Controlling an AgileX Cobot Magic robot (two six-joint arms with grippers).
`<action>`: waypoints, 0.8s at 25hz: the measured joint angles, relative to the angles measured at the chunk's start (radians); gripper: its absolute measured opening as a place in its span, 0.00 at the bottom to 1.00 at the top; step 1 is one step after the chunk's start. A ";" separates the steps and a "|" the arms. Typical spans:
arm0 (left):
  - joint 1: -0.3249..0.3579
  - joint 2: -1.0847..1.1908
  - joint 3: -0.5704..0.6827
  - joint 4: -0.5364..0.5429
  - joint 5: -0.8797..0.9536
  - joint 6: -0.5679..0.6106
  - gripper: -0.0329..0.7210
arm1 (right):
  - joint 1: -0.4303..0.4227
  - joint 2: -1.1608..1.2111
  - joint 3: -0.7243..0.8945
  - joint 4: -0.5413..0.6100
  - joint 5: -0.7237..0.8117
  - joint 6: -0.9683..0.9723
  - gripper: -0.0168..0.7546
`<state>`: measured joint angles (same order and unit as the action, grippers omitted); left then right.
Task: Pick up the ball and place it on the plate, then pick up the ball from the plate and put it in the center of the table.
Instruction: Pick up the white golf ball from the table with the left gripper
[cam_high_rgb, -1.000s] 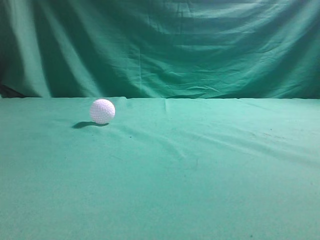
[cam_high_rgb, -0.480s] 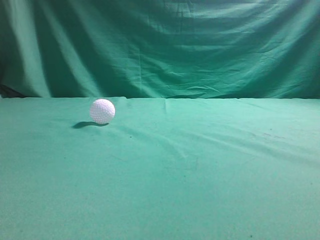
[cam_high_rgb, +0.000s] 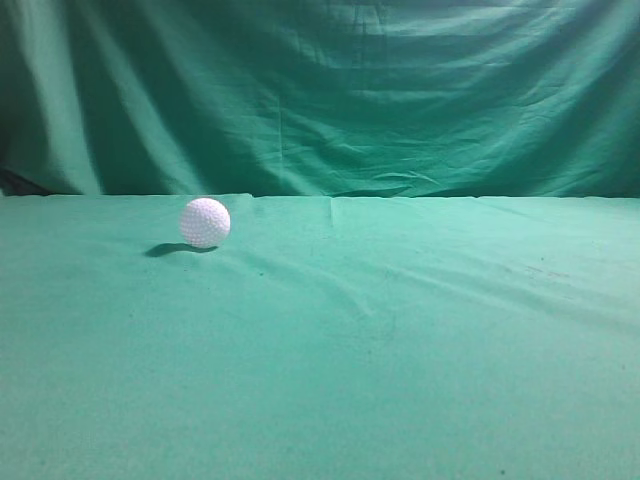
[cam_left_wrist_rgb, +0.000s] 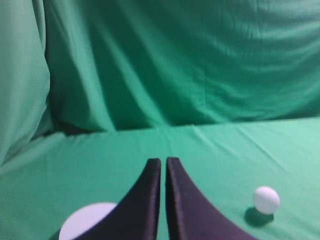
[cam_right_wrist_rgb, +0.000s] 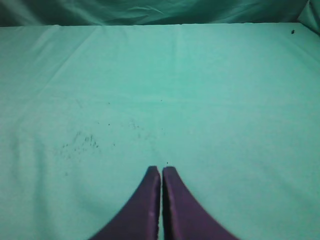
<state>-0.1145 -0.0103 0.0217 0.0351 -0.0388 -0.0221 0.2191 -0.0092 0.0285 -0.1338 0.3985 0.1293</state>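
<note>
exterior view: a white dimpled ball rests on the green-draped worktop, left of centre and toward the far edge, with a dark shadow just to its left. a green cloth backdrop hangs behind. neither arm appears in this view.

left wrist view: the left gripper sits low in the picture with its two dark jaws pressed together, only a thin seam between them, grasping nothing. the ball lies on the worktop to the right of the jaws, apart from them, its shadow on its lower left. a pale round plate shows at lower left, partly hidden behind the left-hand jaw and cut off by the bottom edge. ball and plate lie on opposite sides of the gripper, well apart.

right wrist view: the right gripper likewise has its jaws clenched tip to tip with nothing between them. ahead of it the cloth carries faint dark specks to the left.
</note>
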 joint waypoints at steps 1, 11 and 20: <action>0.000 0.000 0.000 0.000 -0.026 -0.001 0.04 | 0.000 0.000 0.000 0.000 0.000 0.000 0.02; 0.000 0.000 -0.037 -0.103 -0.176 -0.188 0.04 | 0.000 0.000 0.000 0.000 0.000 0.000 0.02; 0.000 0.215 -0.192 -0.094 -0.137 -0.213 0.04 | 0.000 0.000 0.000 0.000 0.000 0.000 0.02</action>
<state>-0.1145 0.2043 -0.1708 -0.0585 -0.1755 -0.2352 0.2191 -0.0092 0.0285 -0.1338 0.3985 0.1293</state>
